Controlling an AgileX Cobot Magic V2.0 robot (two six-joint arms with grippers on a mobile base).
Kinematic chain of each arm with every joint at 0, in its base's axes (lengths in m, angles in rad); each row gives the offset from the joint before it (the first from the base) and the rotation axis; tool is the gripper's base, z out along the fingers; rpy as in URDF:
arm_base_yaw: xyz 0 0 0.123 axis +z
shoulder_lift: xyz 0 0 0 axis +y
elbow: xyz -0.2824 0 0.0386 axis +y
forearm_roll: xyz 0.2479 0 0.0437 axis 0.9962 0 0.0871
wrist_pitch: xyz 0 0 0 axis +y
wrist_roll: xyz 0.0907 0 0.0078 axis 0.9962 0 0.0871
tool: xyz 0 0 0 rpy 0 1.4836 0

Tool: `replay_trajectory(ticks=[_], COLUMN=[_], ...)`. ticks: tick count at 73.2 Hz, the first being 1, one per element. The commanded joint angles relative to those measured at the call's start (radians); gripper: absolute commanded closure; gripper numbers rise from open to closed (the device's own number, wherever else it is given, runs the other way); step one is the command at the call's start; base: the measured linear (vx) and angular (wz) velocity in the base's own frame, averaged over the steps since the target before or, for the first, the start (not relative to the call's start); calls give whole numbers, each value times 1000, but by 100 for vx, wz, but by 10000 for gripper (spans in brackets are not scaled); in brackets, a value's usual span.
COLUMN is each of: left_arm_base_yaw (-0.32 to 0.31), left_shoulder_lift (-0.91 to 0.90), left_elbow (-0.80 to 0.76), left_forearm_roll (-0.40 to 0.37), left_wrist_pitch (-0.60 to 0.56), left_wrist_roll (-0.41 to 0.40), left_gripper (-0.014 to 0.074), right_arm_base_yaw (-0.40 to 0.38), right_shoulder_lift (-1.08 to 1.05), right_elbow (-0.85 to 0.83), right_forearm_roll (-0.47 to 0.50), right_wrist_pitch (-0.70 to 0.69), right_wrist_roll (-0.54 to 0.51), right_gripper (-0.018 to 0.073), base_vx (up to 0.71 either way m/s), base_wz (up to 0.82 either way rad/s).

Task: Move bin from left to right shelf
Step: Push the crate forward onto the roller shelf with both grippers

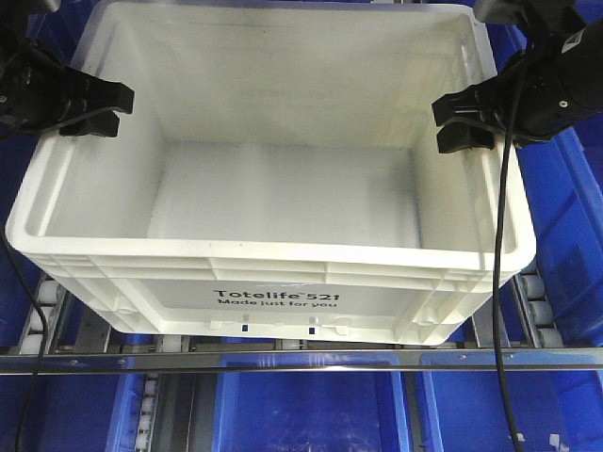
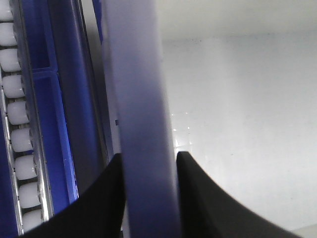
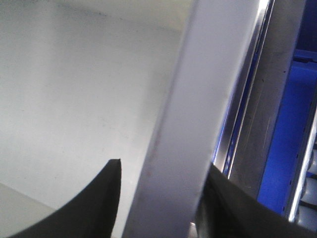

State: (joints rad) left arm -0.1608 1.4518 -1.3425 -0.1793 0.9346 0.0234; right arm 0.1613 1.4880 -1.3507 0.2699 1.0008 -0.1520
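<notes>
Large empty white bin (image 1: 283, 278), seen from above, fills most of the front view. It sits on a shelf w/ white roller tracks (image 2: 17, 114), behind a shiny metal rail (image 1: 301, 360), w/ blue bins (image 1: 565, 207) at both sides and below. Black print on its near wall (image 1: 275, 298) reads "Totelife 521", w/ "Made just for you" under it.

Left gripper (image 1: 111, 108), black, sits over the bin's left rim near the back. In the left wrist view its fingers (image 2: 106, 198) straddle the rim and press it from both sides, approx. closed on it.

Right gripper (image 1: 459, 121) sits over the right rim opposite. In the right wrist view the outer finger (image 3: 223, 208) touches the rim, but the inner one (image 3: 99, 198) shows a thin gap, so can't tell if it's fully clamped.
</notes>
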Motion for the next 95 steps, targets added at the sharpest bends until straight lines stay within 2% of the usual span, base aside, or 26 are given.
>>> replay_trajectory(ticks=[1,61,95], left_arm_base_yaw=[0,0,0], left_shoulder_lift=[-60,-60,-60], left_elbow=[-43,-43,-43], left_forearm_roll=[-26,-26,-34], left_wrist_pitch=[-98,-98,-155], left_wrist_roll=[28,28,28], left_gripper=[594,594,594], right_arm_base_yaw=[-7,-7,-7], right_shoulder_lift=[-45,-45,-45], right_elbow=[-36,-36,-36], right_forearm_roll=[3,3,-3], right_wrist_pitch=[-69,-69,-157], right_wrist_roll=[-14,-14,-15], right_gripper=[564,564,564], base_vx=[0,0,0], base_wz=[0,0,0])
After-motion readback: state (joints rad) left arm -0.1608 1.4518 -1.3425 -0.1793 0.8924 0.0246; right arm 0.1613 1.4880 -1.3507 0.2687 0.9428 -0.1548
